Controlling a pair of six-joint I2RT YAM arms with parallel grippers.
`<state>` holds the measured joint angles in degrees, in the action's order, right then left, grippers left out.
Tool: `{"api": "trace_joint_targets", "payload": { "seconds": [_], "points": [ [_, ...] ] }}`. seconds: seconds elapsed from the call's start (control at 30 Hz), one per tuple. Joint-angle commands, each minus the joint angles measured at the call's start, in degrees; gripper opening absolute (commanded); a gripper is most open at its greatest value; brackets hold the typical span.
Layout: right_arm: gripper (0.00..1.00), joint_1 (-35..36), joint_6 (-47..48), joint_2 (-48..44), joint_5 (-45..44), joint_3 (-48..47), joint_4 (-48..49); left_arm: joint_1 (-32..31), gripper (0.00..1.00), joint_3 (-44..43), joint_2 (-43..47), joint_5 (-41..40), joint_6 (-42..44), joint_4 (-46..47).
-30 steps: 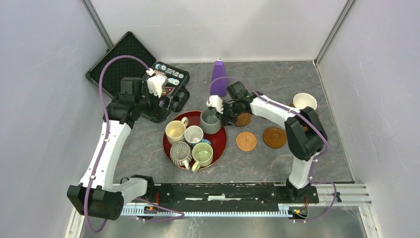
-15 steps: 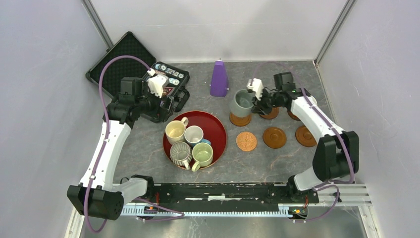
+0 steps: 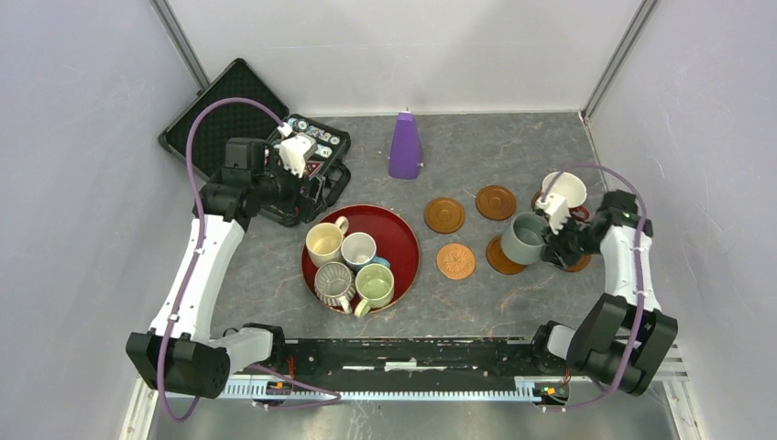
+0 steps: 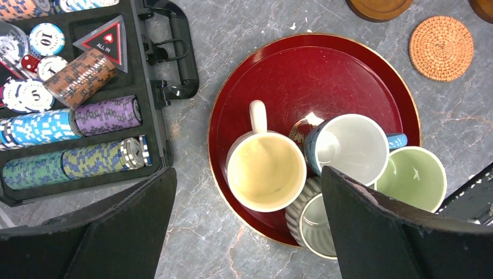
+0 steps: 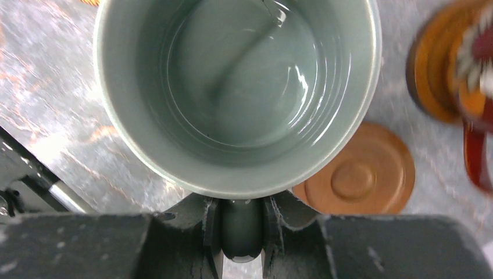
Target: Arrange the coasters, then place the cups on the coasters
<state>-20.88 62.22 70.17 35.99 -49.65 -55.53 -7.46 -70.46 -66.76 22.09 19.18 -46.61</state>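
Observation:
My right gripper (image 3: 552,240) (image 5: 241,232) is shut on the handle of the grey-blue cup (image 3: 525,238) (image 5: 238,87). That cup is held upright over a dark brown coaster (image 3: 499,258), partly hiding it. The wide white patterned cup (image 3: 563,190) stands on another coaster just behind. More brown coasters (image 3: 444,215) (image 3: 496,202) and the woven one (image 3: 455,260) (image 4: 440,47) lie bare. The cream (image 4: 266,171), white (image 4: 349,148), green (image 4: 413,177) and ribbed grey (image 4: 311,224) cups sit on the red tray (image 3: 403,229) (image 4: 314,70). My left gripper (image 3: 295,203) (image 4: 244,232) hangs open above the tray's left edge.
An open black case of poker chips (image 3: 311,147) (image 4: 70,116) lies at the back left, beside my left arm. A purple cone (image 3: 404,147) stands at the back centre. Another brown coaster (image 3: 577,264) peeks out under my right wrist. Walls close in on three sides.
My right arm has carried the grey-blue cup off the tray, past the back coasters, and on to the right over a brown coaster. The left arm has hardly moved.

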Motion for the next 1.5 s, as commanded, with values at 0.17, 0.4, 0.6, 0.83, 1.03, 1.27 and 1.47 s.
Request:
{"api": "trace_joint_targets", "payload": {
  "seconds": [0.17,0.4,0.6,0.83,1.03,1.27,1.47],
  "points": [
    [0.00,-21.09,14.99,-1.00,3.76,-0.93,-4.64,-0.01,1.00,-3.46,-2.53,4.52,1.89,1.15],
    [0.00,-29.01,14.77,2.35,3.81,-1.82,1.89,-0.16,1.00,-6.96,-5.18,4.29,1.82,1.08],
    [0.00,-31.55,12.14,4.66,4.64,-1.45,7.48,-0.27,1.00,-9.65,-7.23,4.02,2.59,-0.67],
    [0.00,-32.16,11.74,7.64,5.99,-0.91,9.11,-0.39,1.00,-11.85,-8.86,2.89,3.86,-2.29],
    [0.00,-32.12,8.40,8.95,7.49,1.51,13.22,-0.45,1.00,-13.47,-10.31,2.34,5.03,-3.05],
    [0.02,-31.95,8.33,9.91,7.28,2.75,14.75,-0.42,1.00,-13.74,-10.77,1.99,6.13,-3.43],
    [0.10,-30.90,8.39,9.04,6.69,4.35,15.64,-0.45,1.00,-13.46,-10.95,2.26,6.21,-3.40]
  ]
}}
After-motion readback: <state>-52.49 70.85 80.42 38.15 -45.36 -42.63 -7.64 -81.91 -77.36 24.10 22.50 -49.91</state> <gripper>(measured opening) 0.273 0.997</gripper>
